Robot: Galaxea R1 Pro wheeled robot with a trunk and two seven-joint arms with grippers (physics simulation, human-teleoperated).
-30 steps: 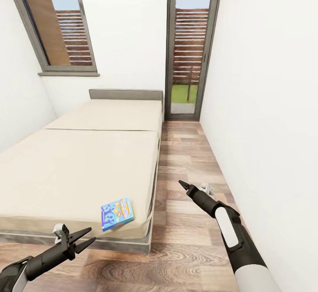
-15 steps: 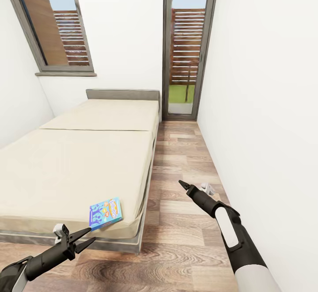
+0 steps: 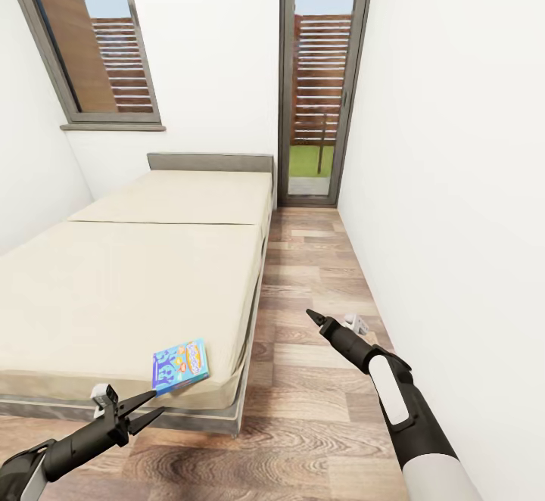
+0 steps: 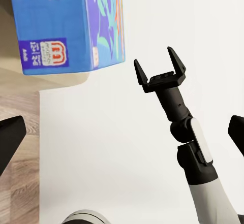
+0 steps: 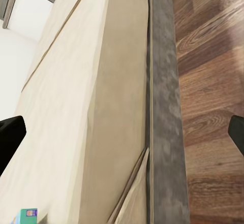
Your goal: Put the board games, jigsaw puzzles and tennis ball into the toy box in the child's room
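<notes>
One bed (image 3: 136, 289), one blue board game (image 3: 180, 365), one window (image 3: 91, 39), one glass door (image 3: 322, 77), two claws.

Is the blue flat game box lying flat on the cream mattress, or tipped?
Flat: the blue game box lies cover-up on the mattress near its corner.

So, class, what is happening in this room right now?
A two-armed robot faces the bed. A blue board game lies flat near the mattress's front corner. The left gripper hovers open just in front of it, not touching. The right gripper hangs open and empty over the wood floor.
</notes>
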